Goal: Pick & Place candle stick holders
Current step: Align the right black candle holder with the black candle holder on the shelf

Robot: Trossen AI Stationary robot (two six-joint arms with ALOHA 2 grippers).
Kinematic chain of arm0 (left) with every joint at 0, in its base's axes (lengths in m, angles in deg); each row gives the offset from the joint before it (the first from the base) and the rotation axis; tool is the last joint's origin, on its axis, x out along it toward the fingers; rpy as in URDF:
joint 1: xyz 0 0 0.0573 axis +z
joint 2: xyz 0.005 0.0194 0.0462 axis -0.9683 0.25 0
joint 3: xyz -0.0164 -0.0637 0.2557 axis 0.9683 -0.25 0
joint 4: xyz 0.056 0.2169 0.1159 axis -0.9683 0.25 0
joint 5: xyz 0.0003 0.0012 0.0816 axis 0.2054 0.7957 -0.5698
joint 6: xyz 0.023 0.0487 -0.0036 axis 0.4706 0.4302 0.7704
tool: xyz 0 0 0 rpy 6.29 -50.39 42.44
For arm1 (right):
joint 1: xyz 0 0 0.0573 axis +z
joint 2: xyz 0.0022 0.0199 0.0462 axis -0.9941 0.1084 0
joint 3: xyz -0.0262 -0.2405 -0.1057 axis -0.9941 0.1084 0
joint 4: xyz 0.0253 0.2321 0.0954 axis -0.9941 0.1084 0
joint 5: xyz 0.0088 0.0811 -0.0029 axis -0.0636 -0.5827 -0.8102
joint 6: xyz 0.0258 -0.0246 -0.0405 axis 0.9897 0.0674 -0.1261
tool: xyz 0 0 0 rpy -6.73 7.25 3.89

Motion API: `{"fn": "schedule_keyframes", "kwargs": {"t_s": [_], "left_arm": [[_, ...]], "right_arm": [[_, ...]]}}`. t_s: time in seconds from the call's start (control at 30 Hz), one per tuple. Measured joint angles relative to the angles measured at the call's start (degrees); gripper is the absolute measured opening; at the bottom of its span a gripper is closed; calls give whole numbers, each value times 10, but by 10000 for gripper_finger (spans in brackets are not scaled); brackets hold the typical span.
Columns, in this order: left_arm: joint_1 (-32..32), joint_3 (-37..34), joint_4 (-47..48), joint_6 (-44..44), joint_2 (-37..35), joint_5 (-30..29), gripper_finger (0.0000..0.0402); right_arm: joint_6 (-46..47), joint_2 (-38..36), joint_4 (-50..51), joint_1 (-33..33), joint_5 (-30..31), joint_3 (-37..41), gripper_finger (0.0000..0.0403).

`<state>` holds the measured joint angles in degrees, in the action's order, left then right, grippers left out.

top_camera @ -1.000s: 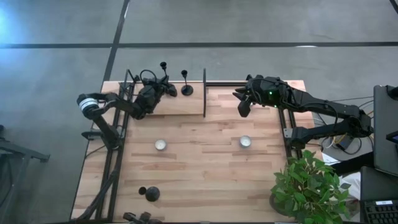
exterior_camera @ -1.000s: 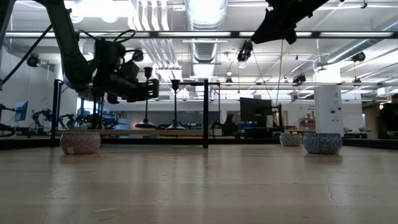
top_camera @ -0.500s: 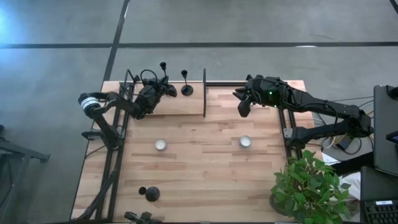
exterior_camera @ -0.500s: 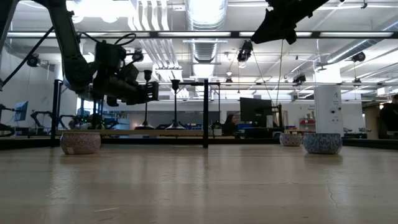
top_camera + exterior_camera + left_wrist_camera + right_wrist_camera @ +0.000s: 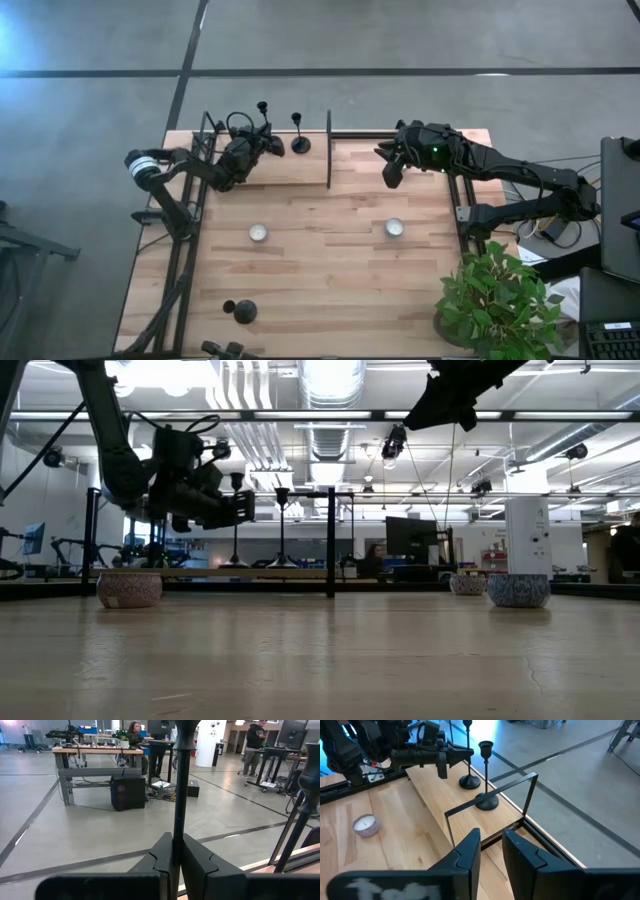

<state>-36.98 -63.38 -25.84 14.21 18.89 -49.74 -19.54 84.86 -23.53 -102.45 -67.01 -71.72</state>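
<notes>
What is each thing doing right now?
Left tool, shut on first candle holder's stem.
First candle holder, upright on the shelf, gripped.
Second candle holder, upright on the shelf, free.
Third candle holder, on the table's front left corner, untouched.
Right tool, slightly open, empty, in the air.
Three small candles, sitting on the table.

In the left wrist view the candle stick holder (image 5: 179, 795) ran out past the picture's upper edge, so its top cup was cut off, and its base was hidden behind the left end effector (image 5: 177, 857). A second holder (image 5: 305, 807) was clipped by the side edge. In the high view a dark object (image 5: 222, 349) at the worktop's (image 5: 330, 260) near edge was cut off and too small to identify. People in the room behind were small but could be made out.
</notes>
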Motion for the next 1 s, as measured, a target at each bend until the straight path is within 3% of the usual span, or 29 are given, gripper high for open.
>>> {"fn": "schedule_keyframes", "kwargs": {"t_s": [0.53, 1.0], "left_arm": [[-3, -18, 10, -4, 0, 2, 27], [-9, -35, 4, -1, -27, 16, 62]], "right_arm": [[0, 0, 0, 0, 0, 0, 75], [1, 0, -1, 0, 0, 0, 61]]}}
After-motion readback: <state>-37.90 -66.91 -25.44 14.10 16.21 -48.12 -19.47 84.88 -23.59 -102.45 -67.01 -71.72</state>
